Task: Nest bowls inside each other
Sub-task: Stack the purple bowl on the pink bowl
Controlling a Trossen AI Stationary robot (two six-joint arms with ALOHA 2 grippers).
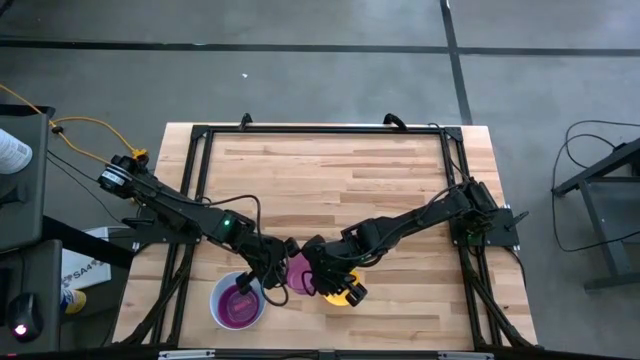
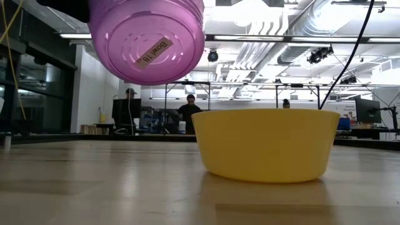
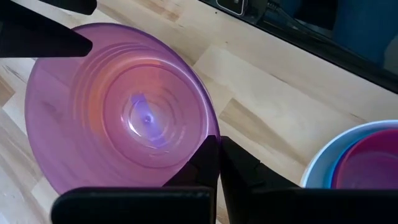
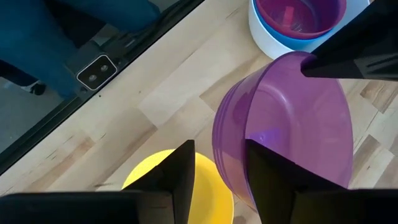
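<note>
The worktop [image 1: 340, 170] carries a stack [image 1: 238, 300] of a white bowl [image 4: 258, 31] holding a blue bowl [image 4: 298, 42] and a red bowl [image 4: 301, 15], standing just outboard of the left jaws [image 3: 217, 163]; a yellow bowl [image 2: 267, 144] sits under the right jaws [image 4: 219, 168]. The purple bowl [image 2: 147, 39] hangs in the air between the two, its rim pinched in the left jaws, which are clamped together on its wall. The right jaws stand apart, one finger either side of the same rim without visibly pressing it, so the left alone seems to carry the bowl. To do this step well, I judge, the right arm should back clear first, then the left should carry the purple bowl level over the stack, centre it above the red bowl and lower it before letting go. The low view cuts off the stack and both arms; whether the red bowl is truly red or magenta is hard to tell.
</note>
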